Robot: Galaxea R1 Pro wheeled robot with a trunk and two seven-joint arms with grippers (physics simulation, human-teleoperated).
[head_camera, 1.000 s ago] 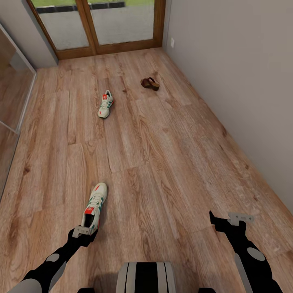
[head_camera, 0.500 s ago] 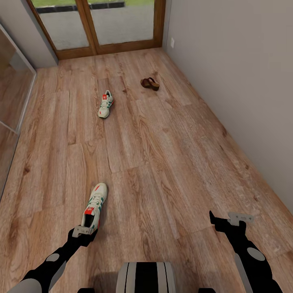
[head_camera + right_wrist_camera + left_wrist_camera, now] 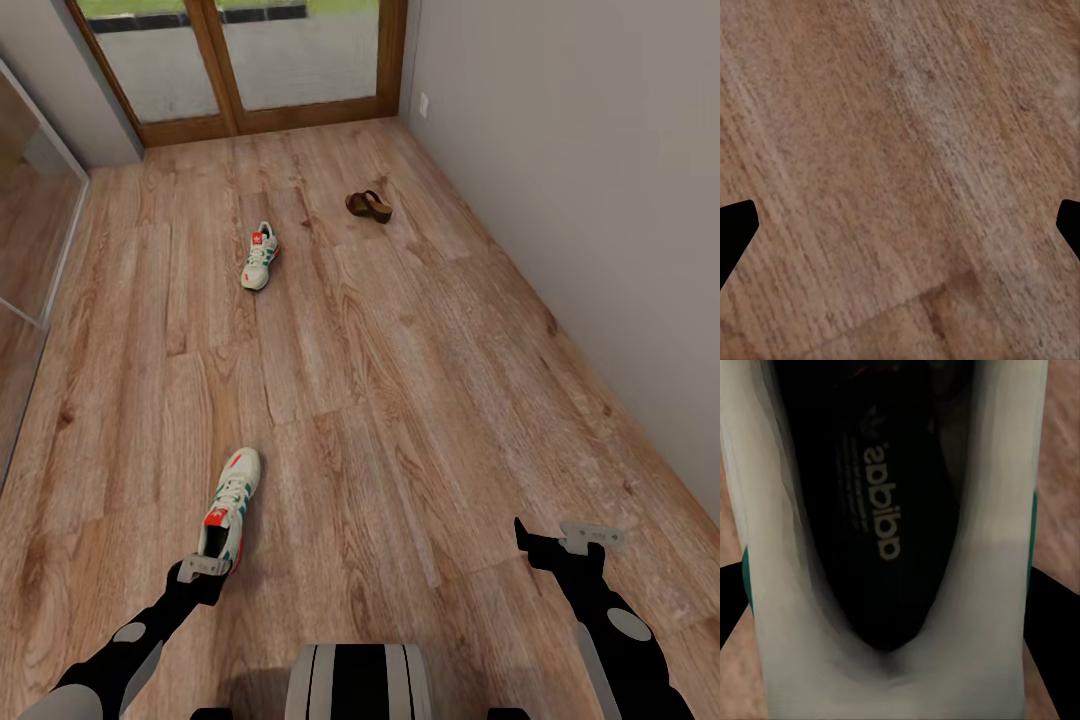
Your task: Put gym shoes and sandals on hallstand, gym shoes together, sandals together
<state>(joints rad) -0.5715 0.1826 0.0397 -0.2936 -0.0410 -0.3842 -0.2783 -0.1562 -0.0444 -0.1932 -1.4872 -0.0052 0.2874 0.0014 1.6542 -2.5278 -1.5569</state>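
Note:
The near gym shoe point(image 3: 230, 500) lies on the corridor floor point(image 3: 400, 400) with its toe pointing away from me. My left gripper point(image 3: 205, 568) is at its heel. In the left wrist view the shoe's heel opening point(image 3: 885, 532) sits between the dark fingers point(image 3: 1054, 652), which press on both sides, so the gripper is shut on it. The second gym shoe point(image 3: 259, 256) lies far ahead. A brown sandal shape point(image 3: 369, 206) lies beyond it, to the right; I cannot tell whether it is one sandal or two. My right gripper point(image 3: 560, 540) hangs open over bare planks point(image 3: 900, 180). The hallstand is out of view.
A grey wall point(image 3: 600, 200) runs along the right side. The mirrored sliding wardrobe point(image 3: 30, 230) lines the left. Wood-framed glass doors point(image 3: 250, 60) close the far end. My trunk point(image 3: 360, 680) shows at the bottom of the head view.
The near gym shoe has shifted slightly away from me and to the left at the left gripper. The right arm and the camera have not moved.

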